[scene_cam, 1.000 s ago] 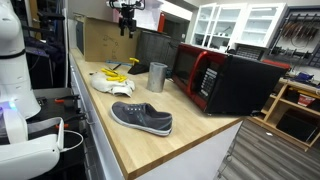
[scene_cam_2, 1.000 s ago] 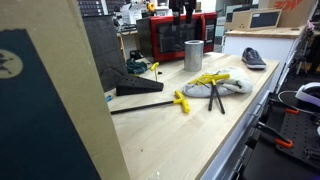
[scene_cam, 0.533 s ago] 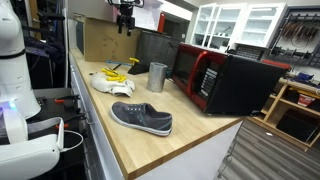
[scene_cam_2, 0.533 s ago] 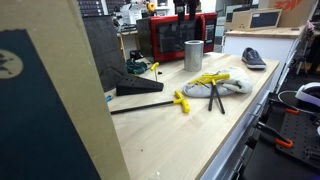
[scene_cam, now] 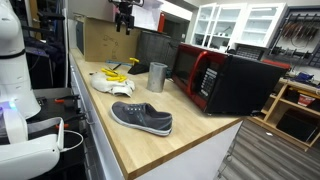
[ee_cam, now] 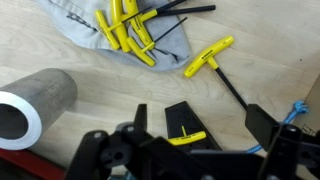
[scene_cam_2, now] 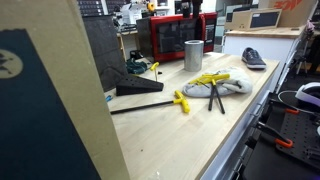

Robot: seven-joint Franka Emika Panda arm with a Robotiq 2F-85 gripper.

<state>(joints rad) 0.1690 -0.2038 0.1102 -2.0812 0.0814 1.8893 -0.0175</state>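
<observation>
Yellow-handled tools (ee_cam: 125, 30) are laid in a heap on a grey cloth (ee_cam: 75, 25), likely so that they are kept together and do not roll away. They are found about halfway along the worktop (scene_cam: 150, 145), close to its long open edge.

A big red and black microwave (scene_cam: 225, 80) is set along the back edge, likely to keep it out of the way. A dark shoe (scene_cam: 141, 118) is laid flat on its sole near the end corner of the worktop, well apart from the tools. A metal cup (scene_cam: 157, 77) is stood upright between the cloth and the microwave, so it cannot roll. A black wedge (ee_cam: 185, 122) is seen straight under the gripper (scene_cam: 124, 27), and one lone yellow tool (ee_cam: 208, 58) is laid just beside it on the bare wood.

The gripper is held high over the worktop with its jaws spread wide, and nothing is gripped. From up there, all the tools can likely be seen at once.

Compared with one second ago, the gripper is lifted a little higher. Nothing on the worktop is moved.
</observation>
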